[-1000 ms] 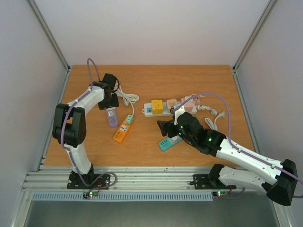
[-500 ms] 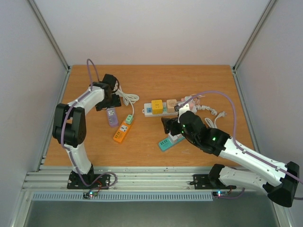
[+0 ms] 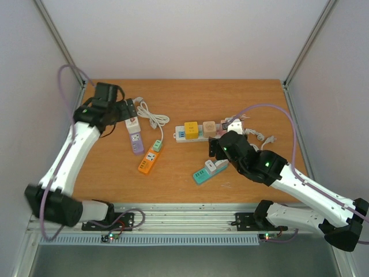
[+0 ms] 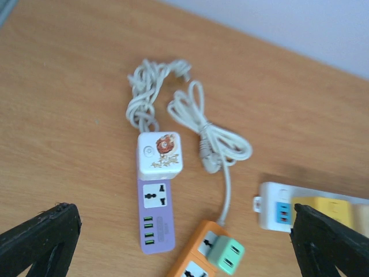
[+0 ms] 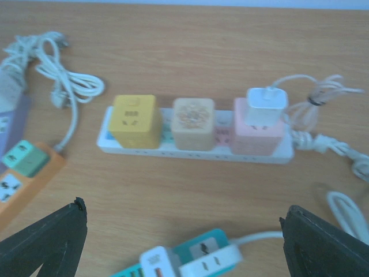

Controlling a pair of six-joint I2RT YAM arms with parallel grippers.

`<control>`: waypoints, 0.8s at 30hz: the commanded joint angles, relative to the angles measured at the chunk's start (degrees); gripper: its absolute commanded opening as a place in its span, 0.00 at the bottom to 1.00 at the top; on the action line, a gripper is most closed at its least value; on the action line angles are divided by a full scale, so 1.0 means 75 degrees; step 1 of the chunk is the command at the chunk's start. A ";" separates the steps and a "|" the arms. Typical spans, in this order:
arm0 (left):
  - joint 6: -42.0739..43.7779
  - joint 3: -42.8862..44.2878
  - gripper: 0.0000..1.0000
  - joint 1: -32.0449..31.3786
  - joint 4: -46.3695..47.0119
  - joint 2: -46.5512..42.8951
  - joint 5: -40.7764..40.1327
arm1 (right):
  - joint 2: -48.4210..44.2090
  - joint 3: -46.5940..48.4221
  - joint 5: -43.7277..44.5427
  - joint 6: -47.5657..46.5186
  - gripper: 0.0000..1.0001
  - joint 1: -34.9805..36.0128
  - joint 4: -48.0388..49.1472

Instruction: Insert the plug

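One white cube plug (image 4: 160, 153) seated on the far end of purple strip (image 4: 155, 222), printed face up. Cannot tell if fully home. Both well left of white strip (image 5: 167, 152), apart from it.

Left gripper (image 4: 184, 239) clear of the plug, farther left of white strip than purple strip is. Fingers spread wide, holding nothing.

Cords (image 4: 210, 130) coiled loose between purple strip and white strip, one bundle just beyond the plug.

Orange strip (image 3: 147, 161) left of white strip and nearer the arm bases, just beside purple strip. Green cube (image 3: 157, 145) on its far end.

On white strip, left to right: yellow cube (image 5: 134, 120), beige cube (image 5: 193, 122), pink cube (image 5: 258, 135). Charger (image 5: 266, 105) sitting on top of pink cube. More white cord bunched at the right end of white strip.

Teal strip (image 5: 202, 248) on the near side of white strip, lying at an angle, with adapter (image 5: 158, 261) plugged in.

Right gripper (image 5: 184, 242) raised over the gap between white strip and teal strip, near side of white strip. Fingers wide apart, empty.
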 commanded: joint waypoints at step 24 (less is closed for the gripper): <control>0.1019 -0.3042 0.99 0.0028 0.0720 -0.6323 -0.0494 | -0.3523 0.0399 0.3536 0.1407 0.93 -0.0151 -0.2854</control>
